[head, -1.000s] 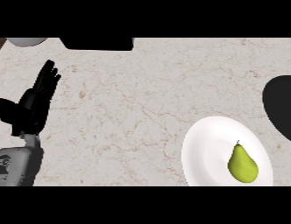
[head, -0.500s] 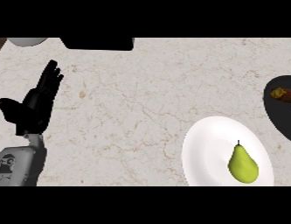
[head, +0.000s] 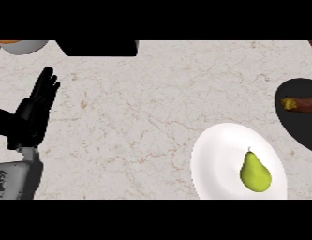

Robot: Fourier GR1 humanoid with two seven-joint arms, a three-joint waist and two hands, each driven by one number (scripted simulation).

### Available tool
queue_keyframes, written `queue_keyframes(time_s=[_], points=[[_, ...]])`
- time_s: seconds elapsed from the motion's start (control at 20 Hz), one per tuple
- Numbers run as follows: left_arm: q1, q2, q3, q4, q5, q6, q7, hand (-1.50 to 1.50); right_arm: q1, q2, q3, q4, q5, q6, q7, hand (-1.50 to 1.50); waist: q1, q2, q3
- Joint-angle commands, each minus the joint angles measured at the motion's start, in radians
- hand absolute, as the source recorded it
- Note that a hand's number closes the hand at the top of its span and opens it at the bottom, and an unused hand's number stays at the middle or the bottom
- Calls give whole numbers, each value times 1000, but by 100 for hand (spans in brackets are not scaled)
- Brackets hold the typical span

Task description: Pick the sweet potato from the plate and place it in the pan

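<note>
Already the sweet potato [head: 303,104] lies inside the black pan [head: 310,136], in the pan's upper part, near the right edge of the view. It is a short reddish-brown piece with a yellowish end at its left, and it lies about flat on the dark bottom. Nothing holds it. The pan is cut by the right edge of the view, so only a part of it shows.

Just beside the pan, lower and to its left, stands the white plate [head: 217,154]. On this plate lies a green pear [head: 255,172], with its narrow stem end pointing up in the view.

Well apart, at the left side of the marble counter [head: 158,93], the left hand [head: 27,119] rests with fingers straight and thumb spread out, grasping nothing. Its grey forearm [head: 10,178] comes in from the lower edge.

Of the right hand, only a black tip is seen in the view, at the right edge over the pan.

At the top edge, a black box-like object [head: 97,48] and a pale bowl [head: 21,46] are partly visible.
</note>
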Motion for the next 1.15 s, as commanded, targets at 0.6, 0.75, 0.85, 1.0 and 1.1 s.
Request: queue_keyframes(time_s=[0.6, 0.75, 0.85, 1.0, 1.1], points=[[25, 42, 59, 5, 26, -16, 8, 0, 458, 98, -90, -502, -290, 534, -41, -150, -70, -22, -9], [64, 21, 38, -4, 7, -7, -16, 0, 554, 191, -100, -671, -333, 570, 11, -150, -64, -20, -9], [30, 31, 48, 8, 8, -1, 10, 0, 621, 195, -118, -787, -377, 641, 77, -150, -69, -18, -9], [8, 35, 46, 21, 11, -12, 7, 0, 744, 364, -105, -1021, -381, 606, 128, -150, -49, -9, -7], [10, 35, 43, 4, 25, -30, 7, 0, 769, 408, -98, -1196, -393, 592, 244, -150, -32, -7, -6]])
